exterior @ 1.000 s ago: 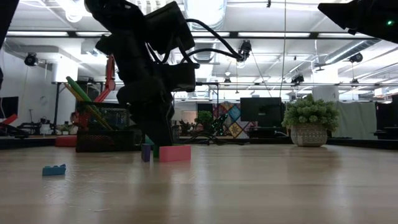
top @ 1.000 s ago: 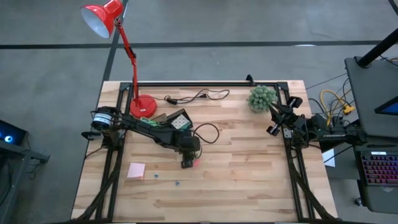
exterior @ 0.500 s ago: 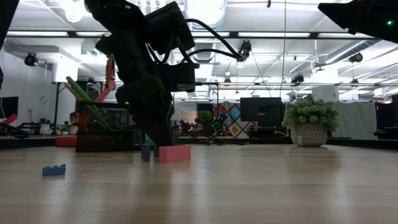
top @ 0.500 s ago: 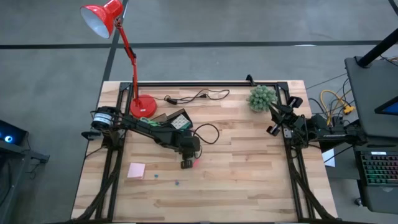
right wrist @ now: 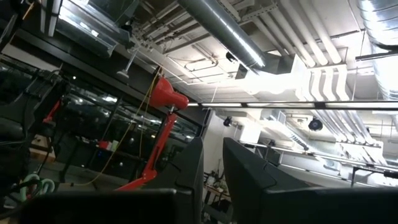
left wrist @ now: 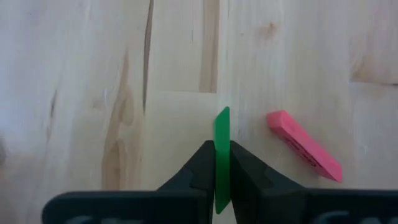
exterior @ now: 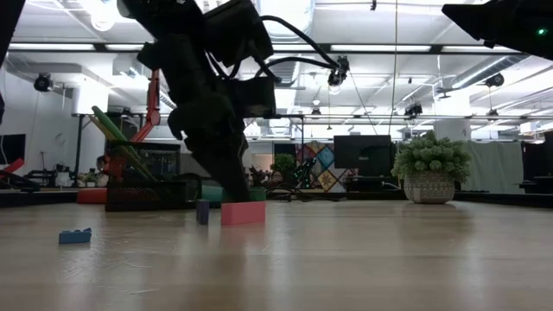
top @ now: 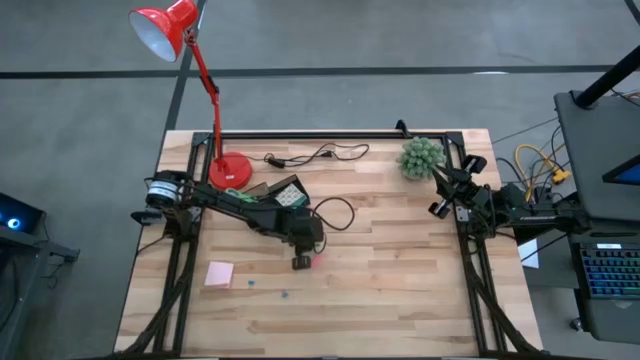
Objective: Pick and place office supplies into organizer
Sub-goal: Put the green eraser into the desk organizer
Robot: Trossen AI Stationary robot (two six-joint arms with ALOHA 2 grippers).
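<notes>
1. We see the left gripper (left wrist: 221, 177) low over the middle of the table (top: 400, 290), its fingers pinched on a thin green piece (left wrist: 222, 158) that stands on edge between them.
2. A pink eraser-like bar (left wrist: 304, 145) lies flat on the wood just beside the held green piece, apart from the fingers; in the low view it rests on the table at the foot of the left arm.
3. The black organizer (top: 284, 194) sits toward the table's far edge, near the red lamp base (top: 231, 172), with green pens sticking out of it at a slant.
4. A pink sticky-note pad (top: 219, 273) lies near the left edge toward the near corner; two tiny pieces rest just beside it, further in.
5. In the low view a small blue block (exterior: 75, 235) and a small dark block (exterior: 202, 212) sit on the wood.
6. The right gripper (right wrist: 212, 163) waits at the right edge near the green plant ball (top: 421, 157), pointing up into the room; its fingers stand narrowly apart with nothing between them.
</notes>
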